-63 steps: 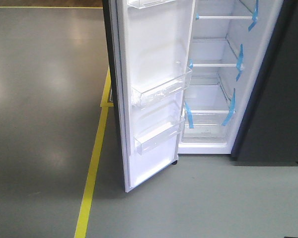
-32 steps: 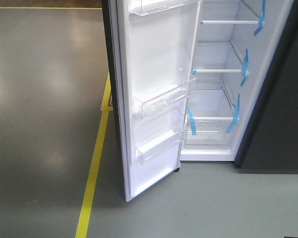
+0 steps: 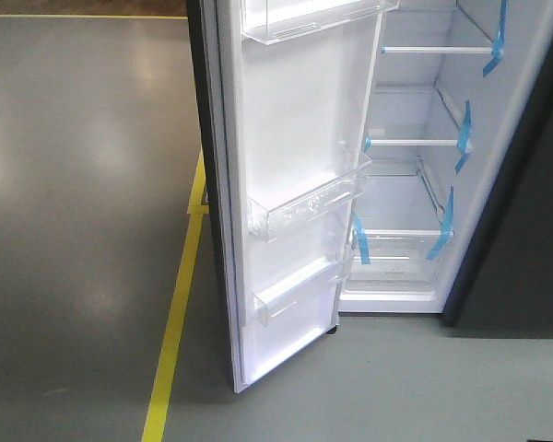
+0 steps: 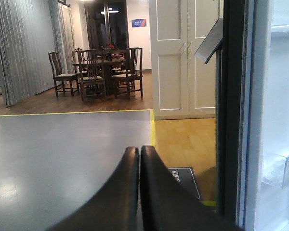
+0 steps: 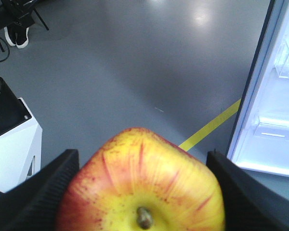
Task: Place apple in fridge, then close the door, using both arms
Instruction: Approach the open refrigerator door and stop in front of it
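The fridge [image 3: 415,166] stands wide open in the front view, showing white lining, glass shelves and blue tape strips. Its door [image 3: 286,184] swings out toward me, white rear with clear bins facing right. Neither arm shows in that view. In the right wrist view the red-and-yellow apple [image 5: 142,185] fills the bottom, stem toward the camera, with my right gripper [image 5: 143,192] shut on it between both black fingers [image 5: 43,192]. The door's white rear [image 5: 274,96] is at the right edge. My left gripper [image 4: 139,154] is shut and empty, just left of the door's dark edge [image 4: 231,110].
A yellow floor line [image 3: 173,322] runs along the grey floor left of the door. The fridge's other door, dark grey and flat, is closed at the right. A white-and-black unit [image 5: 9,139] sits at the left in the right wrist view. Dining chairs and a table [image 4: 98,72] stand far back.
The fridge and door have shifted down and right in the front view and look slightly larger, as the camera has moved closer.
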